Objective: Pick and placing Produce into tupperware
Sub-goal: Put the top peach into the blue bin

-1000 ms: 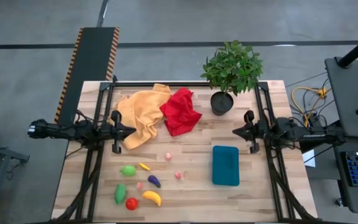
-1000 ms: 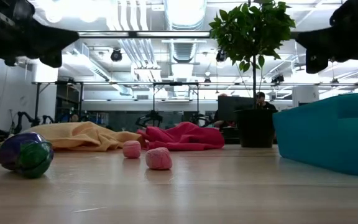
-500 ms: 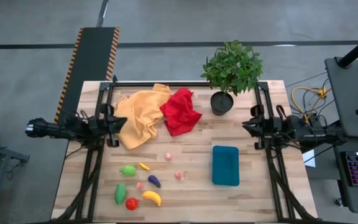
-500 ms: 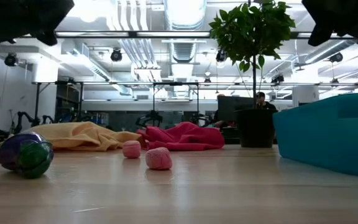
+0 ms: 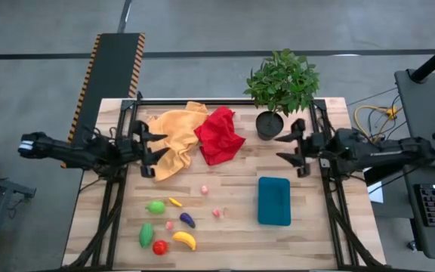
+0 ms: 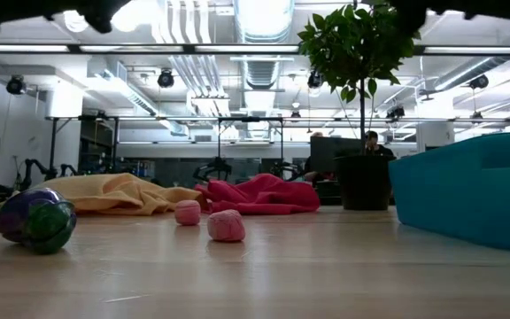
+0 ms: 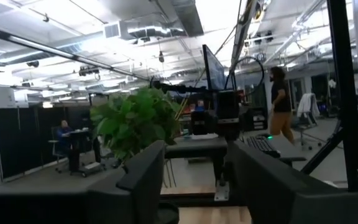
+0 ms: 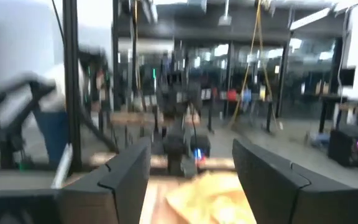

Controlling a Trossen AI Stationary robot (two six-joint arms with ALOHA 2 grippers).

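Produce (image 5: pixel 169 224) lies scattered at the frame's lower left on the counter (image 5: pixel 232 189), nearer the left gripper (image 5: pixel 155 146); the upright-lying tupperware (image 5: pixel 274 201) sits lower right, below the right gripper (image 5: pixel 286 147). Both grippers, jaws spread and empty, have swung inward since a moment ago.

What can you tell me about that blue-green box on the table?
The teal-blue rectangular plastic container has rounded corners and looks smooth and opaque. It sits flat on the wooden table, long side running front to back, toward the table's right side. Nothing touches it; what it holds cannot be seen. In the low view its wall rises at the right.
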